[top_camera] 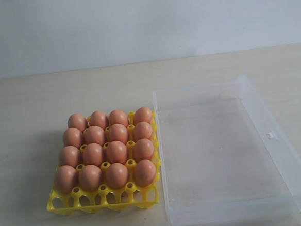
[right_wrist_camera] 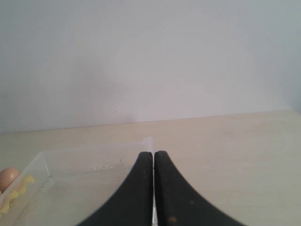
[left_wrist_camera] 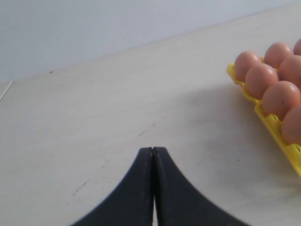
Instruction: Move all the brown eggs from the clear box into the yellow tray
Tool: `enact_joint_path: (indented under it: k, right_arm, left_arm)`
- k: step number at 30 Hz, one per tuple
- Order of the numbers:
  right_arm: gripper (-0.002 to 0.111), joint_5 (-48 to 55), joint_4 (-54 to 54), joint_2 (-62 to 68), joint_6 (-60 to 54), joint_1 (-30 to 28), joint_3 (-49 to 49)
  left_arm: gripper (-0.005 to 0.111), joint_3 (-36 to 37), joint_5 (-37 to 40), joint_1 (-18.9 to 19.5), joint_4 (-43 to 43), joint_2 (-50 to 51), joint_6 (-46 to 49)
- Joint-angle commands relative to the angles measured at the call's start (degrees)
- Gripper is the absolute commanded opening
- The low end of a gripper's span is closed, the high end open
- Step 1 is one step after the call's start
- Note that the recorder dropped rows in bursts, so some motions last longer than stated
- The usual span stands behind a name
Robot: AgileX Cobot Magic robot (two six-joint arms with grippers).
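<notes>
Several brown eggs (top_camera: 106,149) fill the cups of the yellow tray (top_camera: 102,200) on the left of the exterior view; its front row of cups holds none. Beside it on the right lies the clear box (top_camera: 252,93), with no egg inside. Neither arm shows in the exterior view. In the left wrist view my left gripper (left_wrist_camera: 153,149) is shut on nothing above bare table, with the tray (left_wrist_camera: 275,127) and some eggs (left_wrist_camera: 281,98) off to one side. My right gripper (right_wrist_camera: 154,153) is shut and holds nothing, near a corner of the clear box (right_wrist_camera: 94,155).
A pale wooden table (top_camera: 25,101) carries everything, with a plain white wall behind it. One egg (right_wrist_camera: 8,177) and the tray's edge (right_wrist_camera: 14,195) show through the box wall in the right wrist view.
</notes>
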Motion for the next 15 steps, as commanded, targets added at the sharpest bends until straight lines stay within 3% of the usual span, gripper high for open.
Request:
enact_joint_path:
  k: [1,15]
  right_arm:
    - [0.003,-0.63,0.0,-0.33,-0.54,-0.39,0.25]
    - [0.003,-0.63,-0.39,-0.33,-0.54,-0.39,0.25]
  left_arm:
    - [0.0,-0.23,-0.63,-0.03,-0.46,-0.32,-0.42]
    - [0.0,-0.23,-0.63,-0.03,-0.46,-0.32,-0.42]
